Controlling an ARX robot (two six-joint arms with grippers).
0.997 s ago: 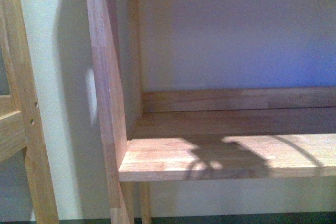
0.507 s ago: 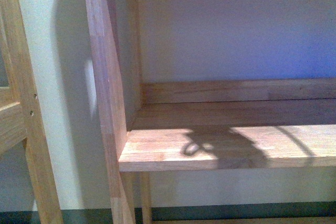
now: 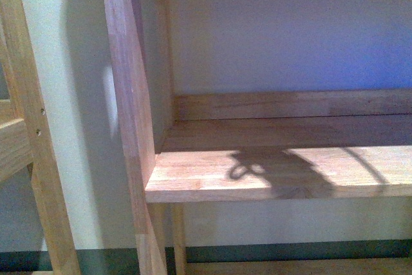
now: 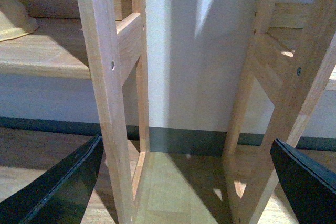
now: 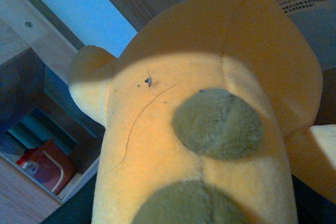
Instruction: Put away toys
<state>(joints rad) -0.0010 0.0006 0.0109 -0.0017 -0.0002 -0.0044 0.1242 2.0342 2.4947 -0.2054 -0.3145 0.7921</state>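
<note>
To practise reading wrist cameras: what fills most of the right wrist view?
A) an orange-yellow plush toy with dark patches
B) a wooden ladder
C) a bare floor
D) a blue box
A: the orange-yellow plush toy, with rounded dark patches, fills nearly the whole right wrist picture.

A sunlit wooden shelf (image 3: 283,172) is set against a pale wall (image 3: 290,30); wooden flooring (image 4: 168,192) is seen below

Bare wooden shelf (image 3: 212,175) — sunlit front edge, shadow (image 3: 277,172) across it, pale wall (image 3: 290,30) behind
</note>
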